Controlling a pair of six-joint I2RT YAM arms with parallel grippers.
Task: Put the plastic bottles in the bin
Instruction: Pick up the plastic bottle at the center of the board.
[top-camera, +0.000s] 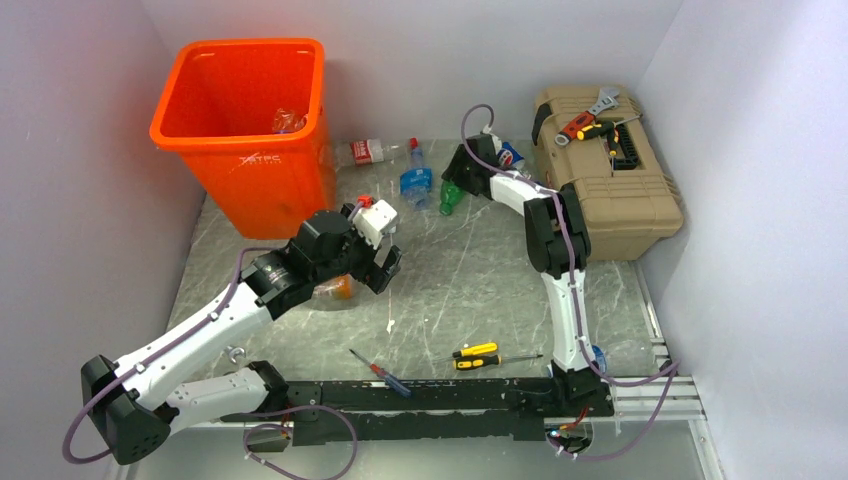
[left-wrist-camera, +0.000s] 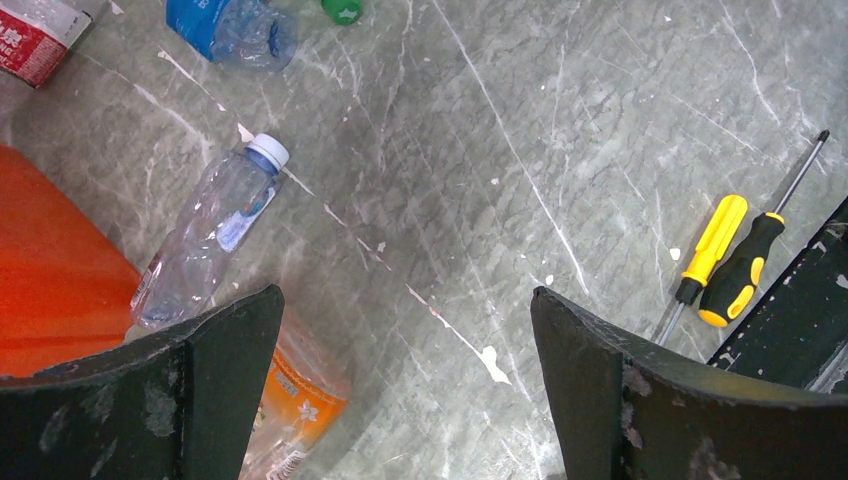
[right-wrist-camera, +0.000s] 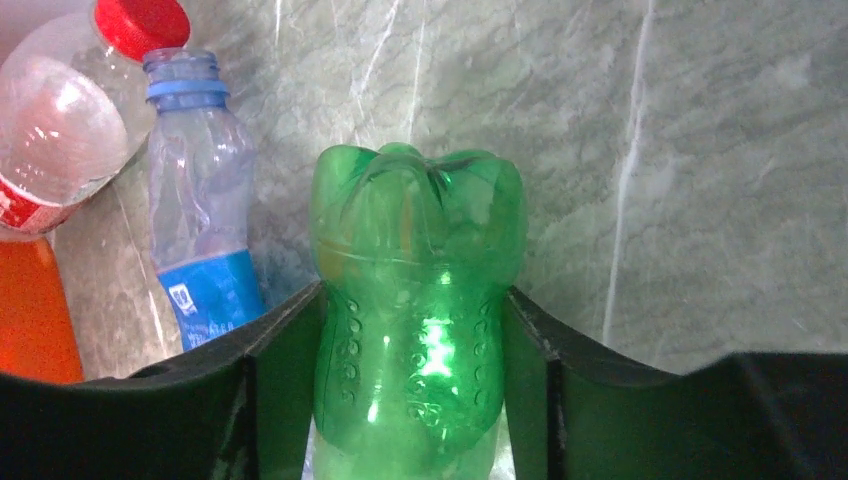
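Work looked early: one bottle (top-camera: 288, 121) showed inside the orange bin (top-camera: 245, 170), while at least five others lay outside it on the table (top-camera: 480, 290). The right gripper (right-wrist-camera: 412, 310) clamped both sides of a green bottle (right-wrist-camera: 418, 220) at the table's far side, beside a blue-labelled bottle (right-wrist-camera: 200, 230) and a red-capped bottle (right-wrist-camera: 70, 120). The left gripper (left-wrist-camera: 405, 300) hung wide open and empty above a white-capped bottle (left-wrist-camera: 210, 235) and an orange-labelled bottle (left-wrist-camera: 300, 395) near the bin. The tan toolbox (top-camera: 610, 190) was closed, with tools on its lid.

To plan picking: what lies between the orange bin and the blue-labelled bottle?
A red-labelled bottle lies on its side between the orange bin and the blue-labelled bottle, seen in the top view.
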